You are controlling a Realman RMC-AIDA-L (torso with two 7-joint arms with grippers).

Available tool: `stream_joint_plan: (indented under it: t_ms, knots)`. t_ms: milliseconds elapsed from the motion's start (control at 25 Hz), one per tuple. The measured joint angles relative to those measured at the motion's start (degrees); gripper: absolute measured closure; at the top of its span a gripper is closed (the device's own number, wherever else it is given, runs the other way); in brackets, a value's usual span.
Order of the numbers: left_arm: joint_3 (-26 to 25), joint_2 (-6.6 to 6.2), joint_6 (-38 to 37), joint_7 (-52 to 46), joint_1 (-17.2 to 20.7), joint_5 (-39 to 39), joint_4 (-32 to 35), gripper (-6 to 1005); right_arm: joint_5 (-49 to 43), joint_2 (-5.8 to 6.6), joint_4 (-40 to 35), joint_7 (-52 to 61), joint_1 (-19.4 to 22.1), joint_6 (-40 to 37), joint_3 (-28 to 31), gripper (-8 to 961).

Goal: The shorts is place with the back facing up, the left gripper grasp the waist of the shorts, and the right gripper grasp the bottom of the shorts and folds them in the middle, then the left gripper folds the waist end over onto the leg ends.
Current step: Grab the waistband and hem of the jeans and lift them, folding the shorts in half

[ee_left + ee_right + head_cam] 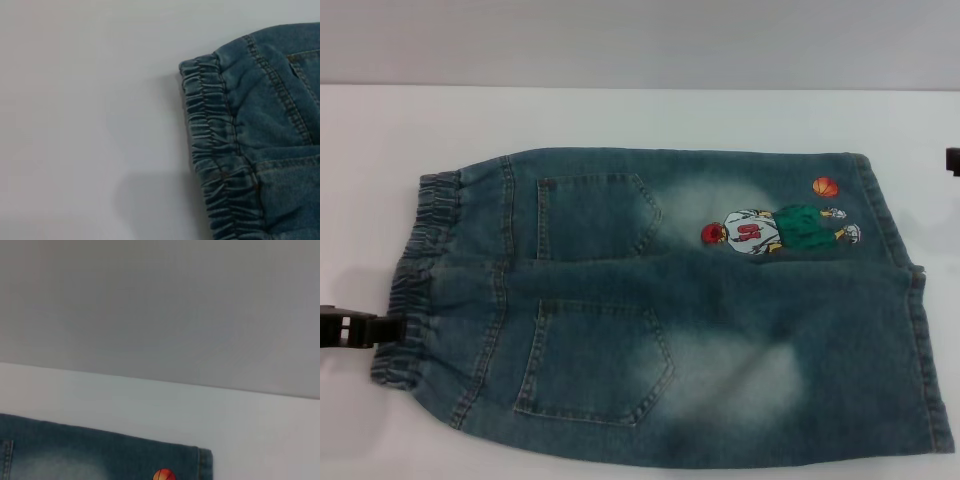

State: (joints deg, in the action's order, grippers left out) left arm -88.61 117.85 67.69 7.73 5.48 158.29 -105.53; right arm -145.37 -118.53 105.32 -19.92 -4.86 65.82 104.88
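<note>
At the far left of the head view the left gripper (365, 328) reaches in low over the white table (620, 115), its black tip just at the edge of the waist of the shorts (420, 270). Only a short dark piece of it shows; its fingers are spread, but whether they have any cloth between them cannot be told; it appears to touch the ruffled band, though that is hard to confirm. The left wrist view shows only the crinkled elastic band (215, 165) lying on the table, with none of the claw in sight.

One pair of shorts (720, 340) lies spread flat across the middle of the table, back side up, waist toward the left and leg ends toward the right. Two patch pockets are on it: one pocket (595, 215) on the far leg, the other pocket (595, 365) on the near leg. There is one cartoon embroidery (775, 230) on the far leg, with one small orange basketball (826, 186) just beside it.

The bottom of the shorts (920, 330) lies flat at the right. The right gripper (953, 160) is only a black sliver at the right edge, apart from the hems; how its fingers stand cannot be told.
</note>
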Motion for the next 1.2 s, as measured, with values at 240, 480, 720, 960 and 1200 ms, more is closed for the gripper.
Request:
stream_joint_plan:
  t_ms: [240, 480, 720, 960, 1200]
  knots:
    - [0.42, 0.01, 1.93, 0.00, -0.23, 0.02, -0.23, 181, 0.12, -0.03, 0.53, -0.51, -0.29, -1.02, 0.03, 188]
    - [1.55, 0.03, 4.24, -0.11, 0.20, -0.20, 0.46, 183, -0.01, -0.39, 1.61, -0.63, 1.61, -1.71, -2.22, 188]
    - [3.93, 0.09, 4.36, -1.22, 0.05, -0.07, 2.07, 186, 0.05, -0.53, 1.74, -0.81, 3.25, -3.38, -3.26, 188]
    - [4.21, 0.10, 4.32, -1.41, -0.27, 0.01, 2.05, 188, -0.01, -0.56, 2.05, -1.01, 3.38, -3.53, -3.75, 188]
    - [4.24, 0.11, 4.26, -1.41, -0.66, 0.08, 2.05, 191, 0.13, -0.56, 2.03, -1.09, 3.63, -4.05, -3.95, 188]
